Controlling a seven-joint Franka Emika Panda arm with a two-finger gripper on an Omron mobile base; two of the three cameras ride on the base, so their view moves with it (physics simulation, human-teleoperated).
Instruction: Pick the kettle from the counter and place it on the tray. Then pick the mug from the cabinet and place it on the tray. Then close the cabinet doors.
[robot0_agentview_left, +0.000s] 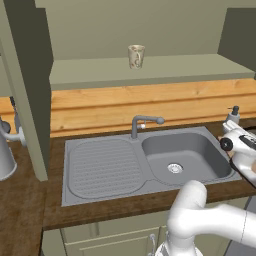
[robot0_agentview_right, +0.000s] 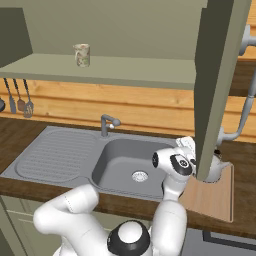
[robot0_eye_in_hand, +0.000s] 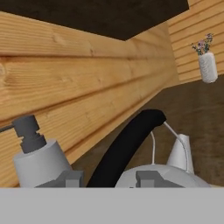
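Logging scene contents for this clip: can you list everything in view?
mug: one, mottled cream, on cabinet shelf
cabinet doors: two, olive-grey, open
kettle: one, silvery, black handle, at tray
tray: one, pale wood, right of sink
sink: one, grey, set in counter
faucet: one, grey, behind sink
pump bottle: one, grey, beside kettle
utensils: four, dark, hanging left
vase: one, white, with flowers
arm: one, white
end effector: one, fingertips astride kettle handle
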